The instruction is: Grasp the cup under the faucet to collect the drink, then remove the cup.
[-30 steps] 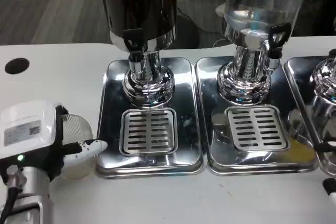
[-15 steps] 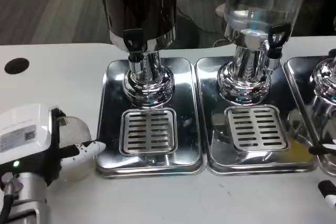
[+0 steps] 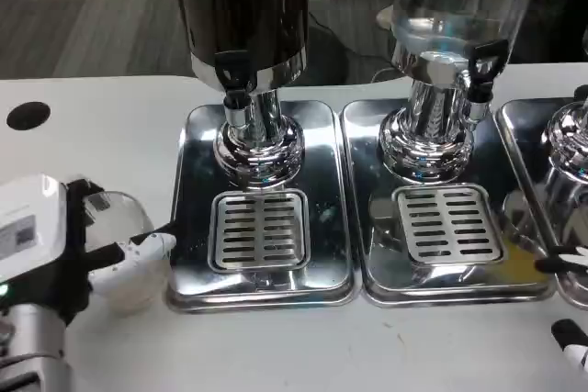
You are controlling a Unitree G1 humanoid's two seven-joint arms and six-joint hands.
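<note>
One cup: clear ribbed plastic cup (image 3: 124,254) was held by left hand (image 3: 55,245).
Change: raised slightly and turned a little.
Right hand (image 3: 571,305): fingertips only; grip unclear.

The left hand (image 3: 64,250) sits low at the near left, its white back facing up and its silver forearm running off the near edge. Its fingers are wrapped around the cup (image 3: 124,259), one white fingertip (image 3: 156,245) pointing right. Of the right hand (image 3: 570,305), just black-and-white fingertips show at the near right edge, spread apart.
</note>
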